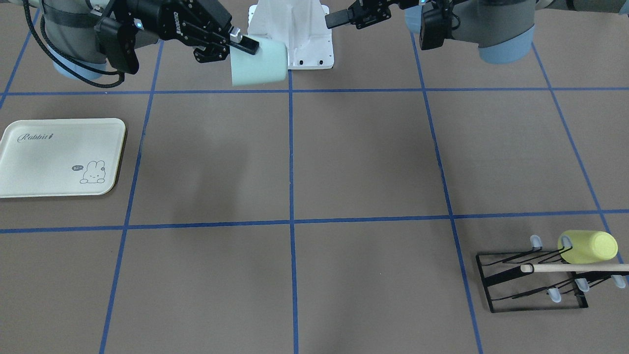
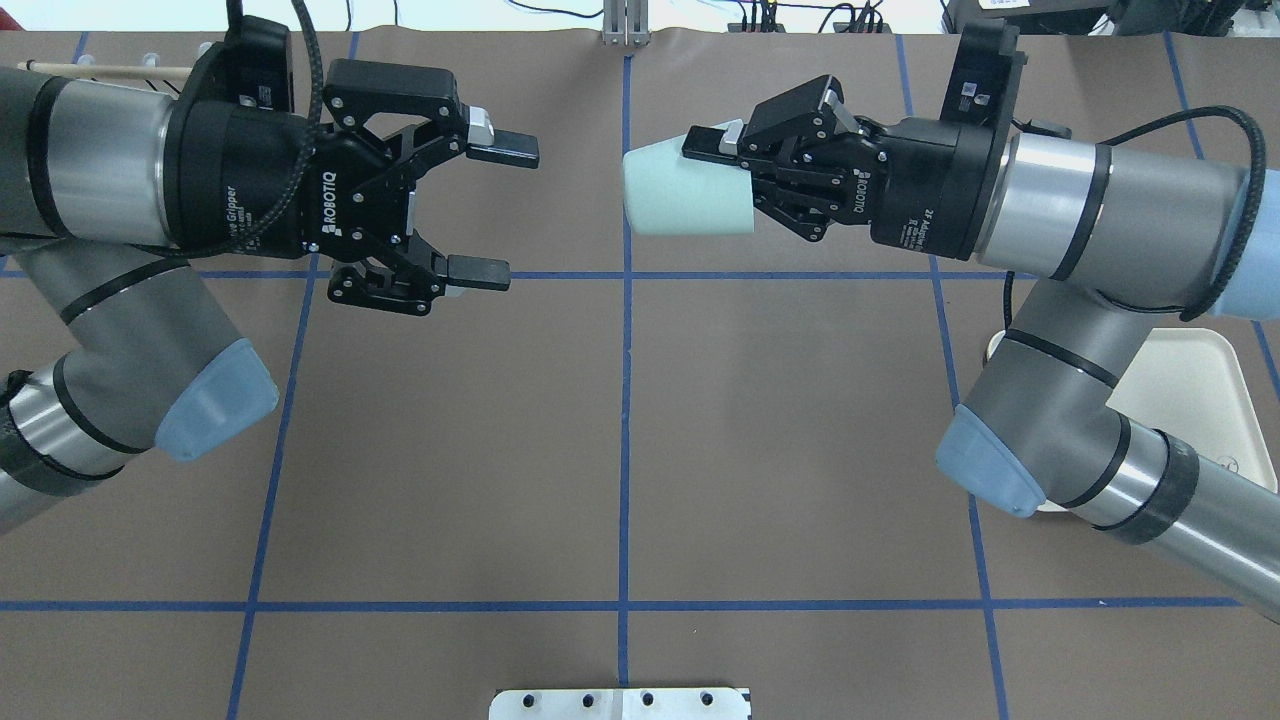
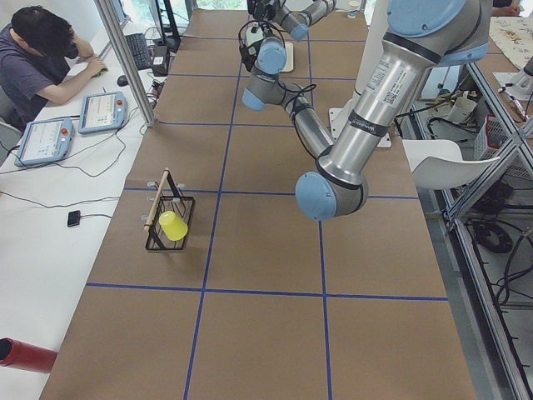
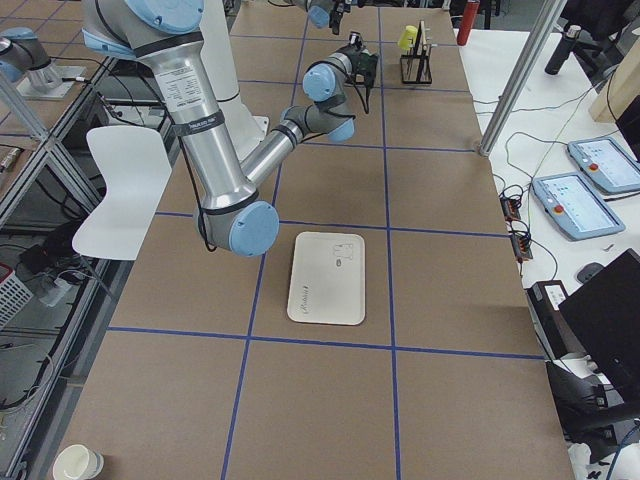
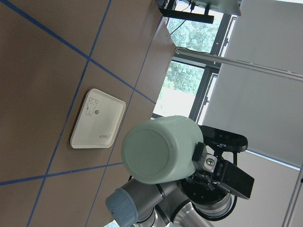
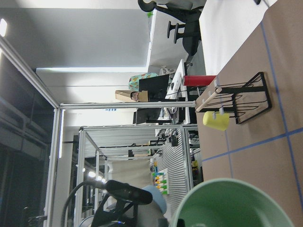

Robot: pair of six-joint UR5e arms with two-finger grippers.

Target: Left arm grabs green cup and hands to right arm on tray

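**Cup in the right gripper, tray off to its right**

We see the green cup (image 2: pixel 685 195) held in the air over the middle of the table. It lies on its side with its long axis level, base toward the left arm and mouth toward the right arm. The right gripper (image 2: pixel 715 150) is pinched onto the wall at the rim. The left gripper (image 2: pixel 493 208) faces the base, well apart from it, jaws spread wide and empty.

We judge the placing falls to the right arm. The tray (image 2: pixel 1190 390) lies flat on the table on the robot's right, off to the side of the cup and partly under that arm's elbow.

Both grippers read "ROBOTIQ". The tray reads "Rabbit", with "hi" beside the bunny.
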